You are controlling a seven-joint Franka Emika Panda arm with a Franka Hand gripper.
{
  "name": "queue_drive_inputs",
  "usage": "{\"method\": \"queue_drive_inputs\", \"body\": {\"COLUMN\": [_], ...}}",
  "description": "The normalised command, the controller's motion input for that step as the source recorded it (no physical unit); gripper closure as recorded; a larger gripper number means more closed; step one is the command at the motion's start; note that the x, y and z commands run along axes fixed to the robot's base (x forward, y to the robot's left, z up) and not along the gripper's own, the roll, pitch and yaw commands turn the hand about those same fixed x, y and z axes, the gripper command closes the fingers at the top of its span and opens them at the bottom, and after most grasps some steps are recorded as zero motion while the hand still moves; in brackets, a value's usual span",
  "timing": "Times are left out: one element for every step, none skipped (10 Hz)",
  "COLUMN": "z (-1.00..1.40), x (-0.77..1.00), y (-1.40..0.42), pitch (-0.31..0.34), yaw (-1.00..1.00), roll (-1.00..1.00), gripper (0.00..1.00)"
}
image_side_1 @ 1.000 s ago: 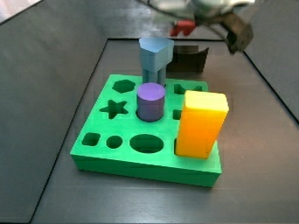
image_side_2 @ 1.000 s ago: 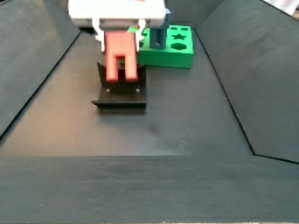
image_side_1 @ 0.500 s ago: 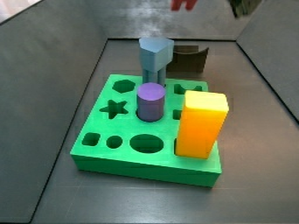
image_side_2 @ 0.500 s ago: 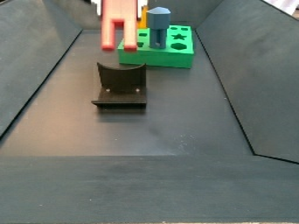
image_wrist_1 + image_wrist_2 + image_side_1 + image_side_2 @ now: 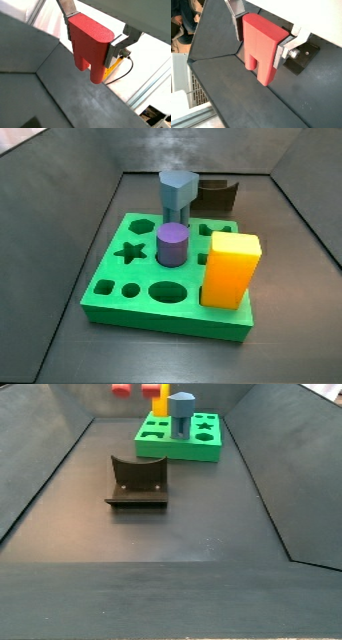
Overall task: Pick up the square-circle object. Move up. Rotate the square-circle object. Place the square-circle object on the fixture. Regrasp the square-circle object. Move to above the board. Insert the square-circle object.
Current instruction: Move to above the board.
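In both wrist views the red square-circle object (image 5: 85, 47) (image 5: 259, 52) sits clamped between my gripper's (image 5: 93, 39) (image 5: 262, 35) silver fingers (image 5: 66, 8), its two prongs pointing away from the wrist, high over the dark floor. In a side view only the two prong tips of the square-circle object (image 5: 119, 388) show at the top edge, above and behind the dark fixture (image 5: 138, 484), which stands bare. The fixture (image 5: 217, 196) and the green board (image 5: 147, 288) also show in a side view where the gripper is out of view. The board (image 5: 181, 442) lies beyond the fixture.
On the board stand a tall yellow-orange block (image 5: 231, 268), a purple cylinder (image 5: 171, 245) and a blue-grey column (image 5: 178, 193). The yellow block (image 5: 160, 402) and the blue-grey column (image 5: 182, 404) rise close beside the prong tips. Sloping dark walls (image 5: 40, 474) enclose the floor.
The gripper has risen off the fixture with the red piece in it. It has left the top of one side view; only the prong tips remain in the other.
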Motion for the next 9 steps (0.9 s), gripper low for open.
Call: {"method": "queue_drive_inputs", "body": {"z": [0.82,0.57,0.4,0.28,0.07,0.08,0.08,0.07,0.07], "x": [-0.07,-0.03,0.0,0.01,-0.34,-0.34,-0.36,-0.35,-0.36], "y": [0.04,0.01,0.0,-0.01,-1.0,-1.0,-1.0,-1.0,-1.0], "pitch": [0.165,0.159,0.161,0.162,0.083,0.074,0.076,0.075,0.078], "yaw": [0.03,0.07,0.08,0.09,-0.11,-0.11,-0.1,-0.1,-0.1], "roll": [-0.05,-0.05,-0.04,-0.04,-1.0,-1.0,-1.0,-1.0,-1.0], "gripper": [1.0,1.0,1.0,1.0,1.0,1.0,1.0,1.0,1.0]}}
